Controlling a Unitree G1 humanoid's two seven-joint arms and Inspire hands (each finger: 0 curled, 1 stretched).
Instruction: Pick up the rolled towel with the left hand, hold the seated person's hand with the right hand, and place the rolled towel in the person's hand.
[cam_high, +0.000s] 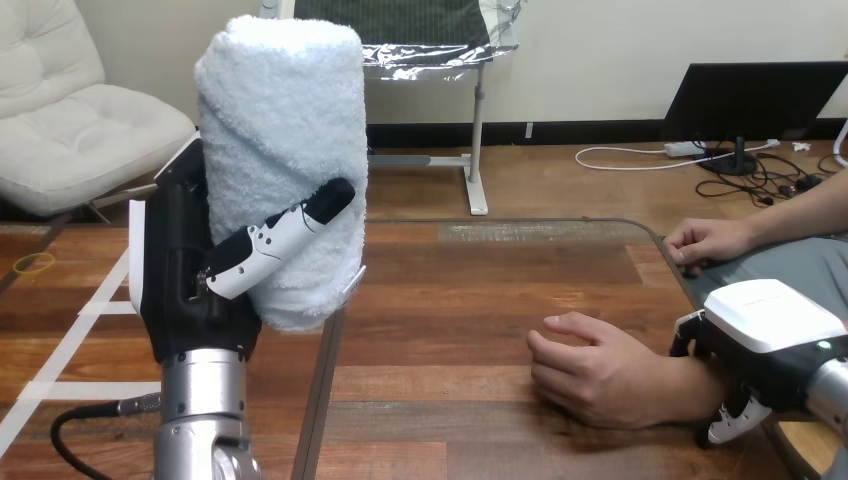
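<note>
Now: rolled towel (285, 120) upright, axis vertical | left hand (185, 260) grips it | right hand (765, 320) clasps person's wrist (685, 385)

Clear over the middle of the brown wooden table (450, 330), from 6 o'clock to 12. Blocked at 9 to 10 o'clock by the white rolled terry towel (285, 110), upright in the black-and-white left hand (185, 270). Barred at 4 o'clock by the person's nearer hand (595, 375), palm down, its wrist (690, 385) clasped by the white-shelled right hand (765, 320). Narrowed at 3 o'clock by the person's farther hand (708, 242) on the table edge.
</note>
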